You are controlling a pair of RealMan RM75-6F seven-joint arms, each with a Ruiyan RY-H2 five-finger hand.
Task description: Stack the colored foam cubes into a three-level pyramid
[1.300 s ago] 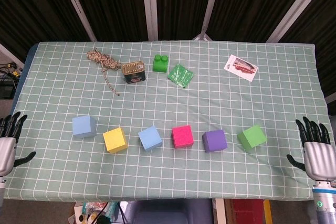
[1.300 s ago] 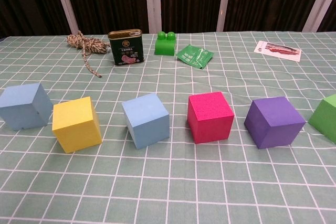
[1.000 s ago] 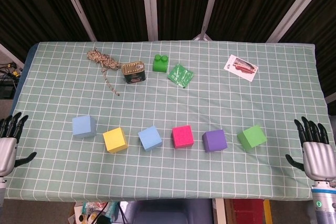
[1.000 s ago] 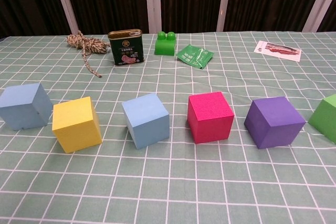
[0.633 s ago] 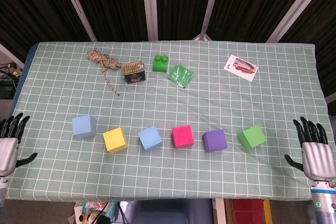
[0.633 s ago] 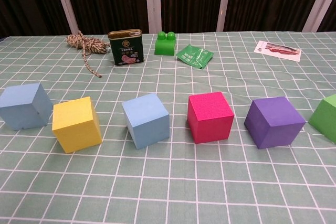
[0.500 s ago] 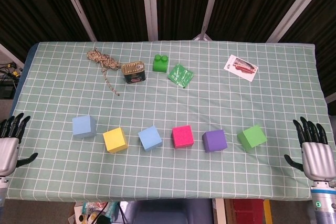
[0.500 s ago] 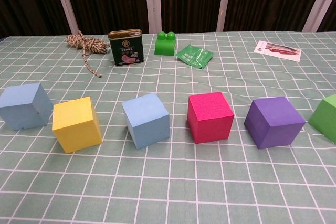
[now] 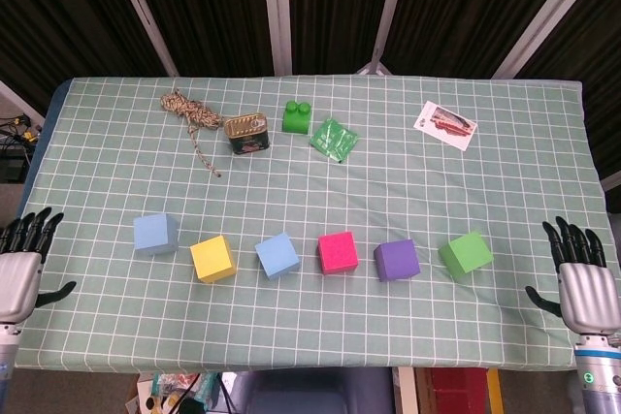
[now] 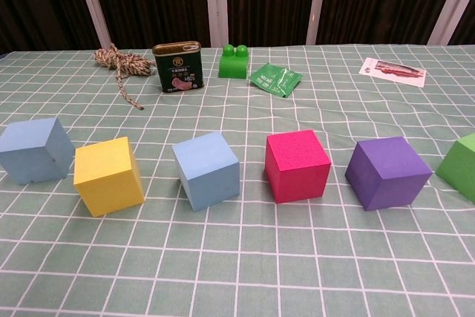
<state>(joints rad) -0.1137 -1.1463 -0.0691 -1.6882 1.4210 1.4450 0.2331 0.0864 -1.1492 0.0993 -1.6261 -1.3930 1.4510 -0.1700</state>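
Cubes sat unstacked in a row along the near edge of the table [image 9: 408,181]: blue cube at the left end [image 9: 155,234], yellow cube [image 9: 212,258], second blue cube [image 9: 277,255], pink cube [image 9: 338,252], purple cube [image 9: 397,260] and green cube [image 9: 466,252]. The left hand [image 9: 19,269] and right hand [image 9: 585,280] hovered at the near corners, fingers spread and holding nothing. Soft foam could squash or skew under a firm grip, tilting any level; the chest view cut off the green cube and showed neither hand.
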